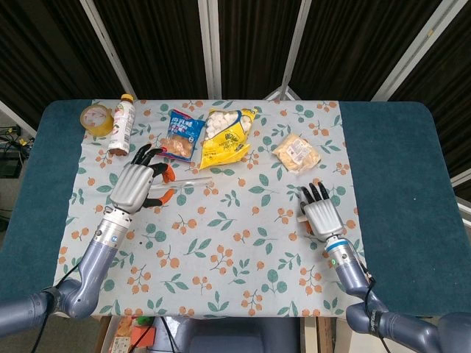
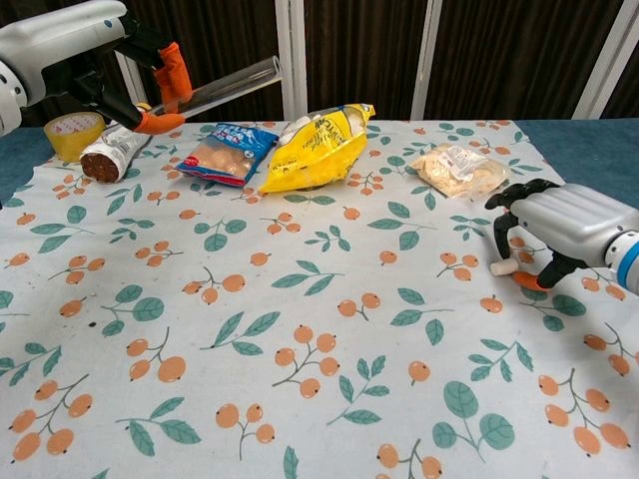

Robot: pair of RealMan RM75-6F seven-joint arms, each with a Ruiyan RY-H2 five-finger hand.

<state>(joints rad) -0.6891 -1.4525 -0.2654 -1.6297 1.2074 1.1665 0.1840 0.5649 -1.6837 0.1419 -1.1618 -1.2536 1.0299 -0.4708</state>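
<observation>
A clear tube (image 2: 228, 88), held off the cloth and slanting up to the right (open end outward), and a small white stopper (image 2: 502, 267) lying on the cloth.

The middle and near stretch of the surface (image 1: 221, 250) lies open between the two arms, wide enough for a hand to cross. Along the far edge a row blocks the way: tape roll (image 1: 96, 118), bottle (image 1: 122, 126), blue snack bag (image 1: 185, 134), yellow bag (image 1: 227, 137) and pale packet (image 1: 297, 153), with narrow gaps between them.
</observation>
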